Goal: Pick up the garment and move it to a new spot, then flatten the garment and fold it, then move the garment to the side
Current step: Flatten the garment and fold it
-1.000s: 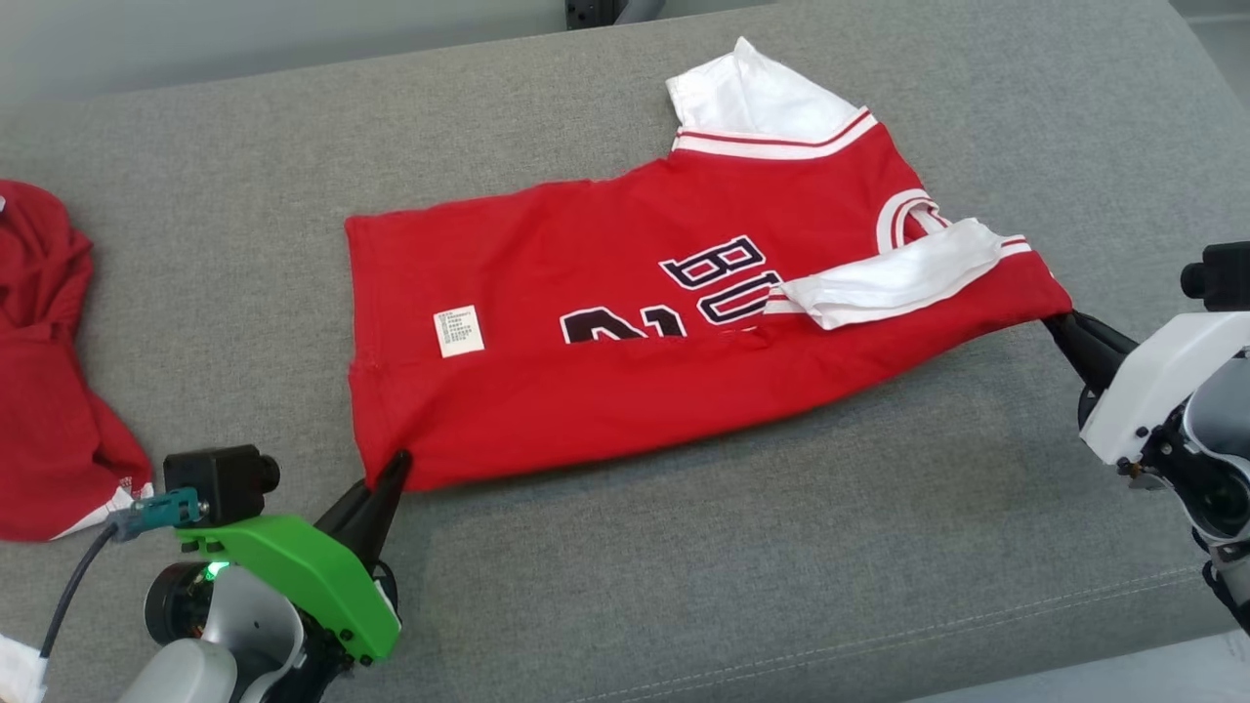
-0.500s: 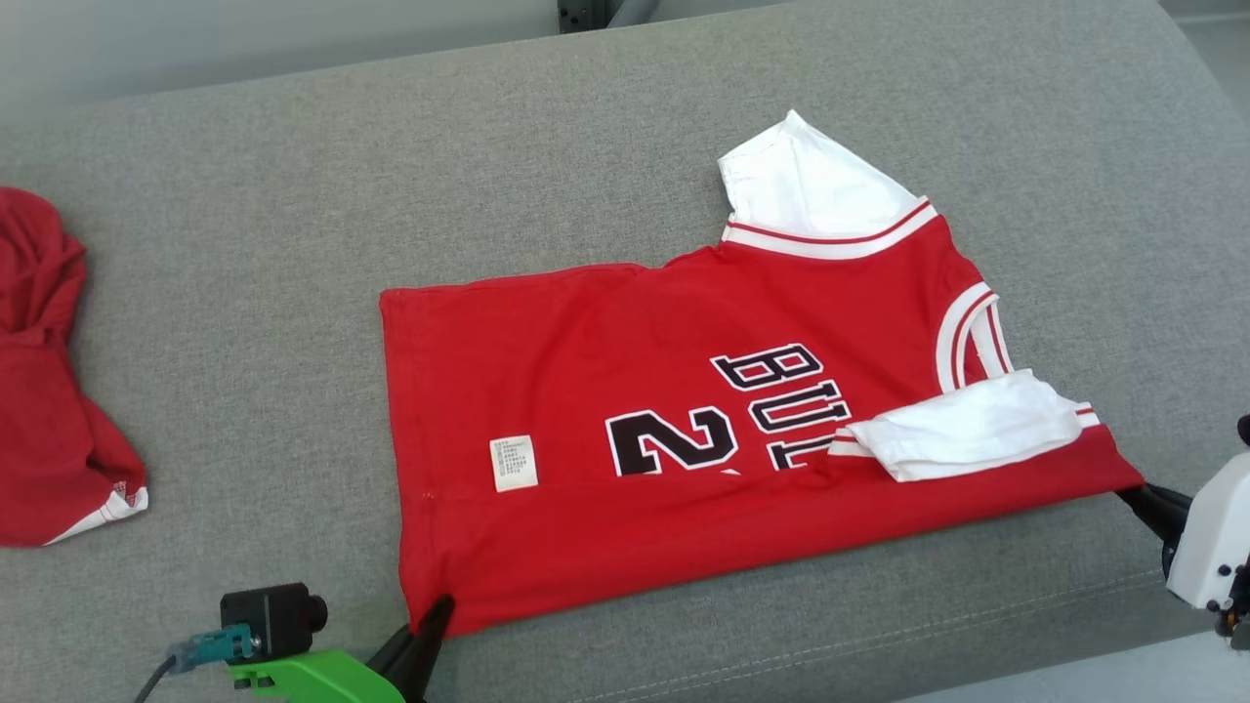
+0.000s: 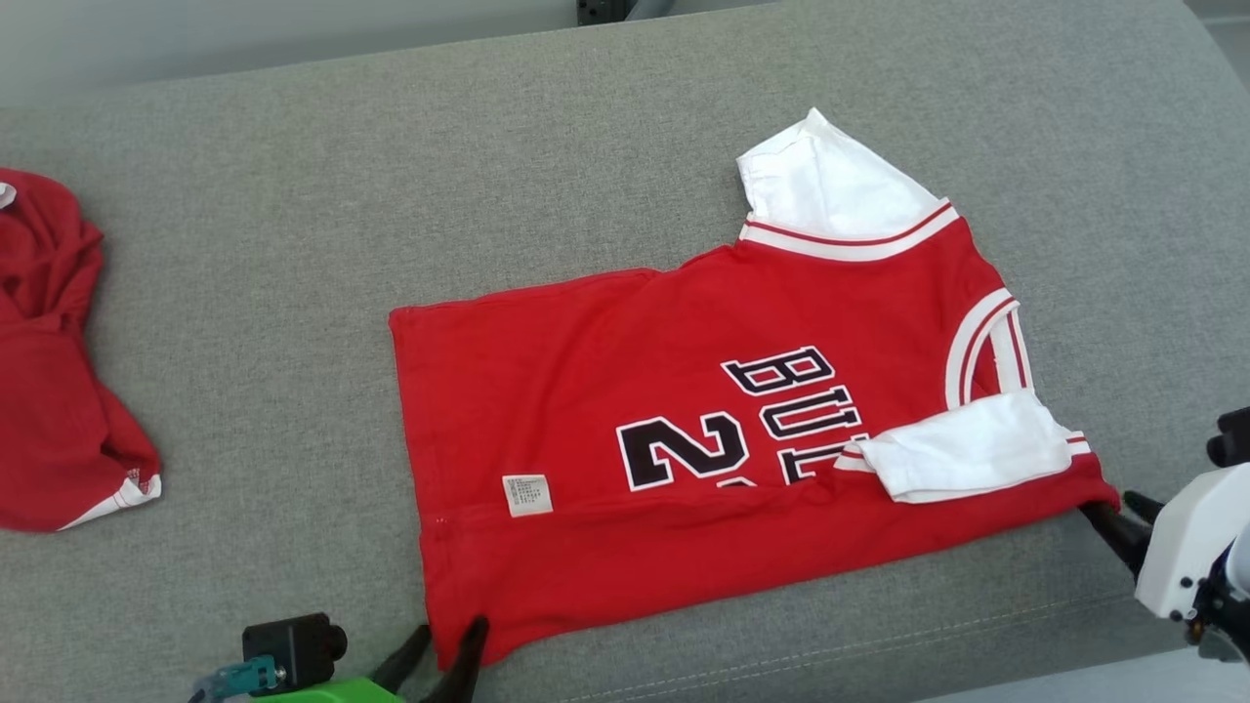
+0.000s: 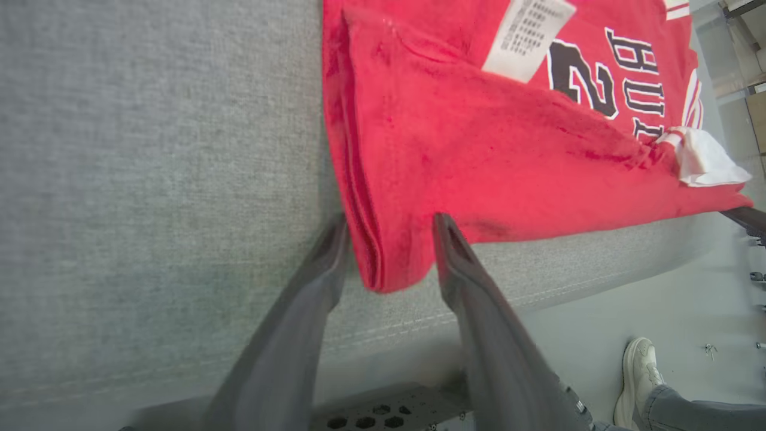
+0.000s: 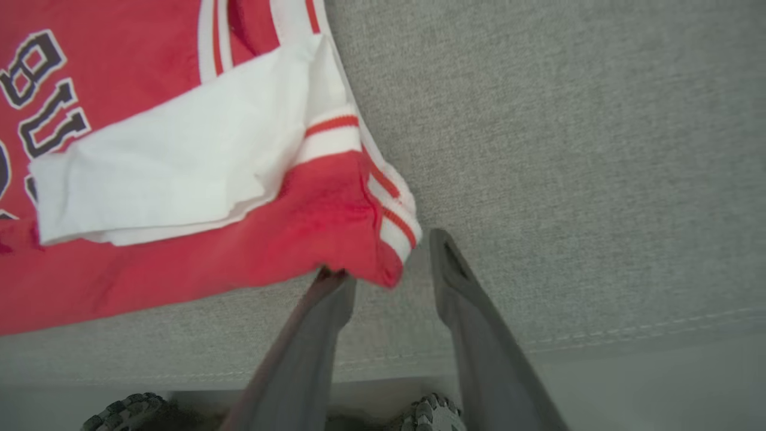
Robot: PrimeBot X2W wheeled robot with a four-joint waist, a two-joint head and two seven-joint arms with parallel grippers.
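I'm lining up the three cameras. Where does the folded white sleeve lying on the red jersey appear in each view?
Head view: the white sleeve lies at the right, near the lower right corner of the jersey.
Left wrist view: at the far right edge, above the middle.
Right wrist view: large, at the upper left.
Shared landmark: the black lettering next to the sleeve.

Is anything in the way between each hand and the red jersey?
Nothing visible. The open left hand straddles the near hem corner of the folded red-and-white jersey; the open right hand meets its shoulder corner directly.
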